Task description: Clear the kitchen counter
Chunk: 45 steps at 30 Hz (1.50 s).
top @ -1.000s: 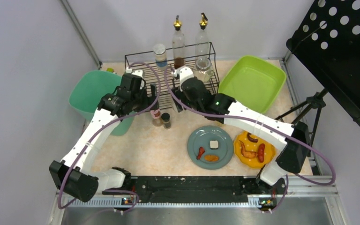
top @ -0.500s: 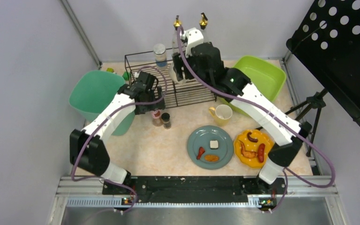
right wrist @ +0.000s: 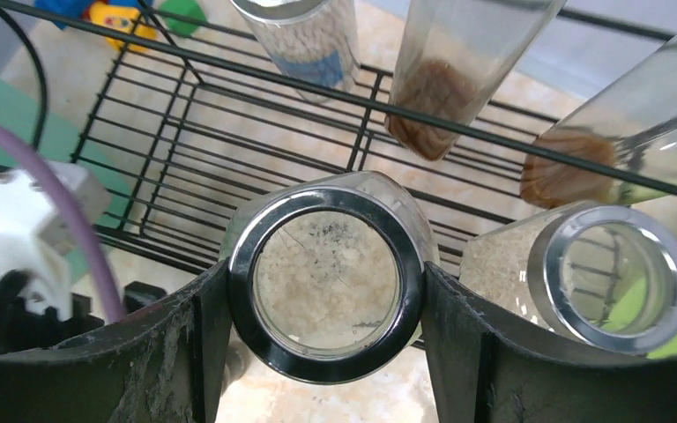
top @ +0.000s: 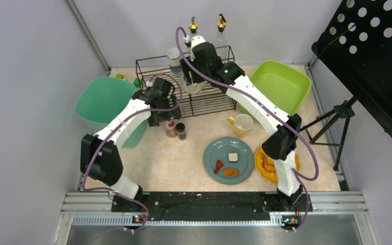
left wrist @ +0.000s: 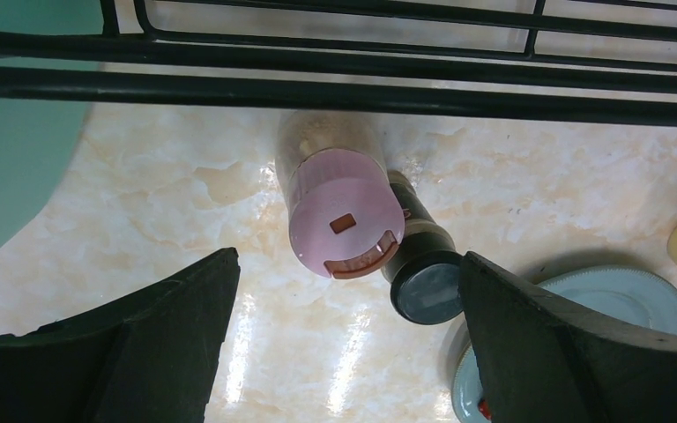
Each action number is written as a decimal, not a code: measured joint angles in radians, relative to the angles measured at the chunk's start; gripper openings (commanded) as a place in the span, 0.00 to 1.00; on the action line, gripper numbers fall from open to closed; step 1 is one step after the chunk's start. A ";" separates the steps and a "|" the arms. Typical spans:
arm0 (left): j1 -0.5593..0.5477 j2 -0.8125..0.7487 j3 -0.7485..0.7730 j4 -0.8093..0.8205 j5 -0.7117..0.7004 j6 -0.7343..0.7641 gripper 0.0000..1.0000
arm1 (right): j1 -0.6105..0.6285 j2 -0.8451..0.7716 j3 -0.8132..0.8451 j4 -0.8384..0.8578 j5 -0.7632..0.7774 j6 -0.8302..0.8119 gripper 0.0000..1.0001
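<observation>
Gripping glass jar (right wrist: 326,273) in right gripper (right wrist: 326,295) at wire rack (top: 209,99); hovering left gripper (left wrist: 348,264), fingers spread, above pink-capped shaker (left wrist: 344,211). Also uncleared on kitchen counter (top: 173,163): black-capped shaker (left wrist: 427,286), mug (top: 242,124), plates (top: 212,153).

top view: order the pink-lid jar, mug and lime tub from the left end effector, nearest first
1. pink-lid jar, right beside the left end effector
2. mug, off to the right
3. lime tub, far right at the back

The kitchen counter (top: 173,158) is beige-cream marble, the wire rack (top: 209,102) black, the tub (top: 278,84) lime-green.
</observation>
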 measured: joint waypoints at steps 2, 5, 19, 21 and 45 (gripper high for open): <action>0.000 0.005 0.000 0.004 0.003 -0.005 0.99 | -0.014 0.023 0.000 -0.011 -0.017 0.013 0.00; 0.000 0.022 -0.001 0.012 0.013 -0.013 0.99 | -0.039 0.050 0.000 -0.022 -0.042 0.031 0.00; 0.000 0.072 -0.005 0.034 0.026 -0.031 0.85 | -0.089 0.107 0.014 -0.013 -0.100 0.072 0.00; 0.000 0.079 -0.005 0.034 0.021 -0.028 0.77 | -0.089 0.113 0.022 -0.013 -0.100 0.072 0.00; 0.000 0.111 0.008 0.023 0.002 0.001 0.00 | -0.090 0.151 0.086 -0.023 -0.112 0.074 0.82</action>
